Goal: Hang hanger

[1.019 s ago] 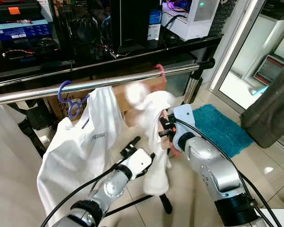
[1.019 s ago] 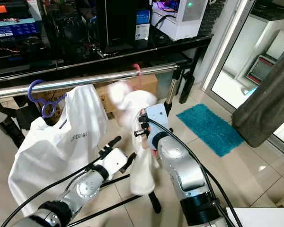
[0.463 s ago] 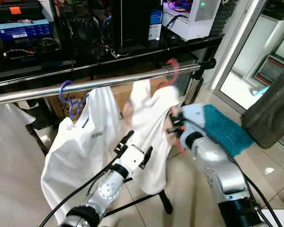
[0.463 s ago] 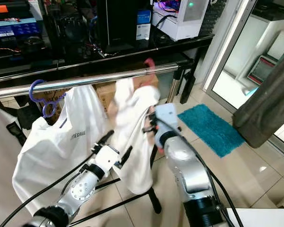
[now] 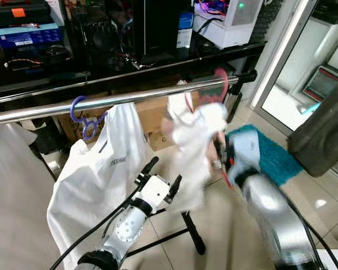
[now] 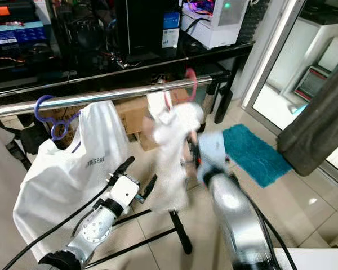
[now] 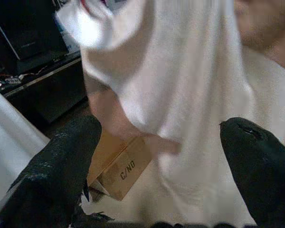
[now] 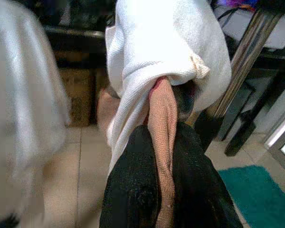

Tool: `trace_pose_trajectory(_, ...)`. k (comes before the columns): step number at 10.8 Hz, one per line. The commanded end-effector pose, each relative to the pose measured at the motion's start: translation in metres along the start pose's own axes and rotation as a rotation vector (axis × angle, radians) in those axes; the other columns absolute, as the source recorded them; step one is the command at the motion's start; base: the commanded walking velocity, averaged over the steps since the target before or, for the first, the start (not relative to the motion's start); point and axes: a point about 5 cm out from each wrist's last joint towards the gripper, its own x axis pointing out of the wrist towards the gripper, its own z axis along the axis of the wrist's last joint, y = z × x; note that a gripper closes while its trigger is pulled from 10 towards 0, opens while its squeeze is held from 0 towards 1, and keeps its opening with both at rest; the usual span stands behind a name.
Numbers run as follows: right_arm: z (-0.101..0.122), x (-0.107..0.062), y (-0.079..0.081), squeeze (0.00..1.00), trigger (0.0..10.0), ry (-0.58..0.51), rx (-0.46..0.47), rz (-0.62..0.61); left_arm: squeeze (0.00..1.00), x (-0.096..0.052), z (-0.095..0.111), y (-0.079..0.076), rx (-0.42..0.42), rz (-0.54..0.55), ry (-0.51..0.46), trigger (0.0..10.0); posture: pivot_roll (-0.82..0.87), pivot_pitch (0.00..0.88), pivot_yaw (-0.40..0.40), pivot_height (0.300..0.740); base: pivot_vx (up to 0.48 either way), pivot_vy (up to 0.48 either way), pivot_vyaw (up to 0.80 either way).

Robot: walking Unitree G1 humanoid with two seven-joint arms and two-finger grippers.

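Pink is the hanger (image 8: 162,123) that I see pinched tight between my right gripper's (image 8: 164,190) black fingers, with a white cloth (image 5: 194,146) draped over it. Its hook (image 5: 221,79) is blurry and sits right up by the shiny rail (image 5: 101,102). My left gripper (image 5: 160,177) is to the left of the cloth with its fingers spread wide and nothing in them. A white shirt (image 5: 96,180) hangs on a purple hanger (image 5: 84,118) on the same rail. A brown box (image 7: 121,171) sits on the pale tile floor (image 6: 304,191), and a teal rug (image 6: 253,152) lies near the glass door.
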Motion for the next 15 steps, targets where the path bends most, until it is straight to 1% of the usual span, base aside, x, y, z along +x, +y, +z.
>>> trace_pose_trajectory(1,0.003,-0.009,-0.001,0.0,0.0,-0.044,-0.024,0.017,0.0,0.001,0.003,-0.001,-0.016,-0.004,-0.02,10.0,0.1,0.054,-0.03,0.74,0.0,0.0,0.0)
trace_pose_trajectory(2,0.0,-0.013,-0.003,0.0,0.0,-0.047,-0.015,0.014,0.0,0.001,0.004,-0.001,-0.019,-0.005,-0.024,10.0,0.1,0.056,-0.029,0.74,0.0,0.0,0.0)
trace_pose_trajectory(3,-0.004,-0.018,-0.007,0.0,1.2,-0.061,-0.007,-0.003,0.0,0.001,0.005,0.002,-0.054,0.024,-0.028,10.0,0.1,0.055,-0.029,0.74,0.0,0.0,0.0)
trace_pose_trajectory(4,-0.01,-0.024,-0.012,0.0,10.0,-0.085,0.014,-0.049,0.0,0.0,0.008,0.007,-0.111,0.081,-0.039,10.0,0.09,0.055,-0.029,0.74,0.0,0.0,0.0)
trace_pose_trajectory(5,-0.016,-0.034,-0.011,0.0,10.0,-0.121,0.053,-0.054,0.0,-0.006,0.007,0.009,-0.117,0.089,-0.042,10.0,0.09,0.055,-0.029,0.74,0.0,0.0,0.0)
trace_pose_trajectory(6,-0.017,-0.038,-0.01,0.0,10.0,-0.134,0.064,-0.045,0.0,-0.01,0.005,0.009,-0.116,0.086,-0.039,10.0,0.09,0.056,-0.028,0.74,0.0,0.0,0.0)
trace_pose_trajectory(7,-0.019,-0.047,-0.007,0.0,10.0,-0.171,0.093,-0.015,0.0,-0.018,0.001,0.012,-0.117,0.093,-0.022,10.0,0.09,0.054,-0.022,0.74,0.0,0.0,0.0)
trace_pose_trajectory(8,-0.022,-0.055,-0.007,0.0,10.0,-0.178,0.091,-0.013,0.0,-0.029,-0.002,0.016,-0.13,0.116,-0.007,10.0,0.09,0.053,-0.02,0.74,0.0,0.0,0.0)
trace_pose_trajectory(9,-0.027,-0.064,-0.005,0.0,10.0,-0.178,0.077,-0.009,0.0,-0.041,-0.004,0.017,-0.148,0.129,0.01,10.0,0.09,0.058,-0.016,0.74,0.0,0.0,0.0)
trace_pose_trajectory(10,-0.029,-0.066,-0.005,0.0,10.0,-0.171,0.067,-0.006,0.0,-0.045,-0.005,0.017,-0.156,0.133,0.019,10.0,0.09,0.06,-0.015,0.74,0.0,0.0,-0.4)
trace_pose_trajectory(11,-0.031,-0.067,-0.005,0.0,10.0,-0.175,0.068,-0.007,0.0,-0.047,-0.005,0.015,-0.159,0.129,0.026,10.0,0.09,0.062,-0.016,0.74,0.0,0.0,-0.75)
trace_pose_trajectory(13,-0.029,-0.063,-0.002,0.0,10.0,-0.191,0.063,0.009,0.0,-0.043,-0.002,0.013,-0.146,0.105,0.033,10.0,0.09,0.06,-0.019,0.74,0.0,0.0,-0.75)
trace_pose_trajectory(14,-0.03,-0.061,-0.003,0.0,10.0,-0.193,0.063,0.01,0.0,-0.039,-0.001,0.013,-0.12,0.097,0.037,10.0,0.09,0.055,-0.022,0.74,0.0,-0.48,-0.75)
trace_pose_trajectory(15,-0.031,-0.06,-0.003,0.0,10.0,-0.193,0.064,0.011,0.0,-0.037,0.001,0.013,-0.142,0.098,0.031,10.0,0.09,0.053,-0.022,0.74,0.0,-0.386,-0.75)
